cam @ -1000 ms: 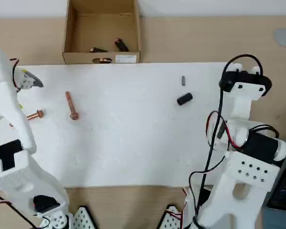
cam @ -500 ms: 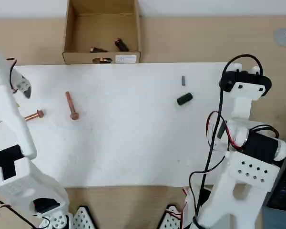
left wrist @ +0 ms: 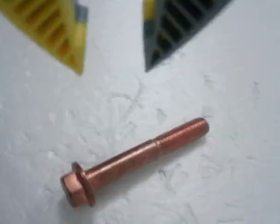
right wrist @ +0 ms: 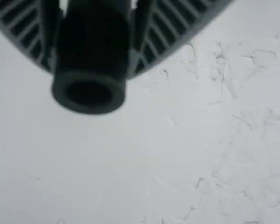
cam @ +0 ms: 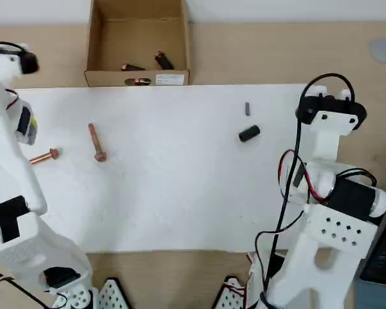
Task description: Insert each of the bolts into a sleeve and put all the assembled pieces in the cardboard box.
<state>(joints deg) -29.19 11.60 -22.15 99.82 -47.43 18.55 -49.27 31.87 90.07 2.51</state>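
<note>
- Hovering the left gripper (left wrist: 113,65) just above a copper bolt (left wrist: 135,161), yellow and black fingers spread apart with nothing between them. Probably lining up a pick across the shank, the bolt lying flat on the white foam mat (left wrist: 233,177).
- Clamping a black sleeve (right wrist: 89,100) in the right gripper (right wrist: 93,65), clear of the mat with the bore facing outward. Likely presenting that open end for a bolt to enter.
- Leaving a second copper bolt (cam: 96,143) at about 9 o'clock on the mat, near the left arm (cam: 13,161). Leaving a loose black sleeve (cam: 249,134) at about 2 o'clock, near the right arm (cam: 328,161). Apparently sorting each kind of part toward the arm meant to take it.
- Parking the cardboard box (cam: 90,45) at 11 o'clock just beyond the mat, with at least two dark assembled pieces (cam: 164,61) lying inside. Judging from that, two bolts waiting for sleeves.
- Taking the overall layout from the high view: bolts, loose sleeve and box well apart, and the box far from the held sleeve.
- Taking the fine detail from the wrist views: the finger gap standing over the bolt's threaded end and flanged head, and the hollow mouth of the gripped sleeve.
</note>
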